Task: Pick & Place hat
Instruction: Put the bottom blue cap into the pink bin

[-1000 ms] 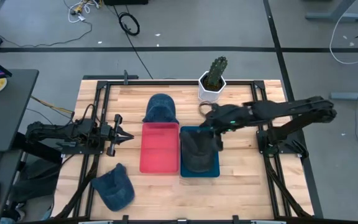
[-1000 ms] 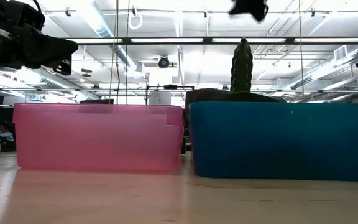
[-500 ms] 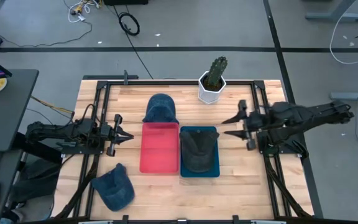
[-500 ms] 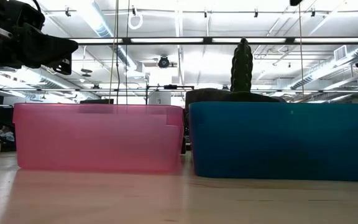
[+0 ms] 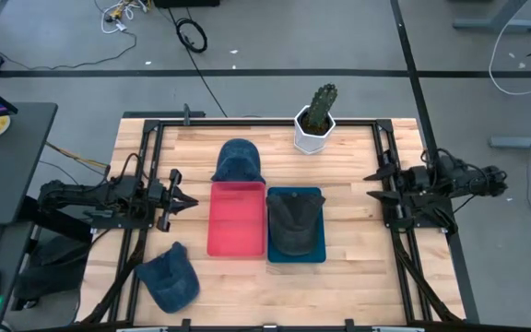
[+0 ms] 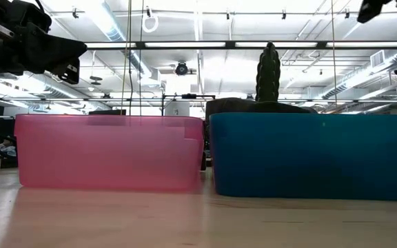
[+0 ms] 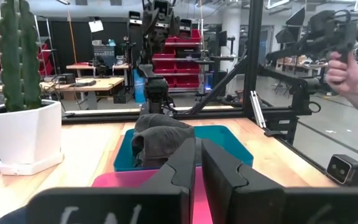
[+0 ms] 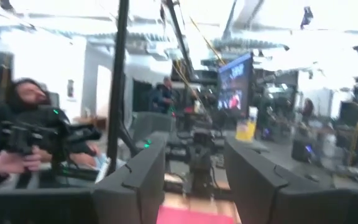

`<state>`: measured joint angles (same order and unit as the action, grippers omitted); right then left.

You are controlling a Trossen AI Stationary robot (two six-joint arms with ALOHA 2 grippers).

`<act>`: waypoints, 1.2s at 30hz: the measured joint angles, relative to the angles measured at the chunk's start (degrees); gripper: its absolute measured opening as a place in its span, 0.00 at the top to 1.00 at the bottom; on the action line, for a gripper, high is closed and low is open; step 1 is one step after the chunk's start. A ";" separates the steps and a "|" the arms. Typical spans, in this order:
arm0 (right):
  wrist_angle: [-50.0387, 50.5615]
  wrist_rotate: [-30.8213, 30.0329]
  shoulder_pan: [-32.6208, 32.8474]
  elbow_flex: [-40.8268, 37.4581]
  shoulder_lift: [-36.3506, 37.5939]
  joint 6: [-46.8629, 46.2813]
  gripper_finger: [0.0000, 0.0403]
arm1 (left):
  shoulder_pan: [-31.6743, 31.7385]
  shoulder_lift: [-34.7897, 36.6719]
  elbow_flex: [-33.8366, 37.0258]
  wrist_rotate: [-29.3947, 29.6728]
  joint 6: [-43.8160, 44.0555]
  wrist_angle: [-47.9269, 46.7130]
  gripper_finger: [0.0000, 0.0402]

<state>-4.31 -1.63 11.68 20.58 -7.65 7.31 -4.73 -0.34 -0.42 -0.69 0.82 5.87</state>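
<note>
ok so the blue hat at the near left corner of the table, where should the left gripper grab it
Probably from above, on the rounded crown of the blue hat. It lies flat on the table with nothing beside it, so the soft crown is the highest part to pinch. The left gripper, shut and waiting beside the pink bin, is the nearer one. Which way its brim points I cannot tell.

A cactus (image 5: 320,104) stands upright in a white pot (image 5: 312,132) at the far edge of the wooden table (image 5: 358,240). Beyond that edge, black cables (image 5: 190,35) lie on the grey floor. Left of the table stands a dark desk (image 5: 7,166).
</note>
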 joint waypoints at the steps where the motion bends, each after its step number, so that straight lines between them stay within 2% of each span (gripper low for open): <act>1: 0.02 0.00 0.00 -0.93 1.81 0.02 0.58 | 0.01 -0.01 0.01 0.01 0.00 0.05 0.93; 5: 1.01 -0.12 0.00 -3.38 7.73 0.24 0.58 | 0.01 -0.01 0.01 0.00 0.00 0.51 0.93; 9: 1.56 -0.85 -0.50 -3.77 7.59 0.76 0.58 | 0.00 -0.02 0.02 0.00 0.21 0.90 0.93; 13: -0.68 -0.90 -1.77 -6.35 7.64 1.16 0.58 | 0.00 -0.02 0.02 -0.20 5.87 1.16 0.93; 17: -8.21 -0.28 -2.89 -11.56 7.65 1.14 0.58 | 0.00 -0.02 0.00 -0.24 10.61 1.14 0.93; 23: -14.45 0.17 -4.85 -19.20 7.66 1.15 0.58 | 0.00 -0.02 0.01 -0.83 16.57 0.15 0.93; 26: -12.20 0.17 -6.09 -19.75 7.66 1.32 0.58 | 0.00 -0.07 0.01 -1.30 19.90 -2.47 0.93; 31: -9.02 0.17 -8.25 -19.65 7.66 0.95 0.58 | -0.02 -0.07 -0.01 -4.74 19.75 -2.95 0.93; 36: 1.13 0.07 -9.20 -19.61 7.66 3.42 0.58 | -0.87 -0.07 -0.01 -5.47 19.27 -2.66 0.93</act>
<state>-3.18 -1.55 2.48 0.97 0.01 10.73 -5.60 -0.40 -0.43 -6.16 20.08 3.21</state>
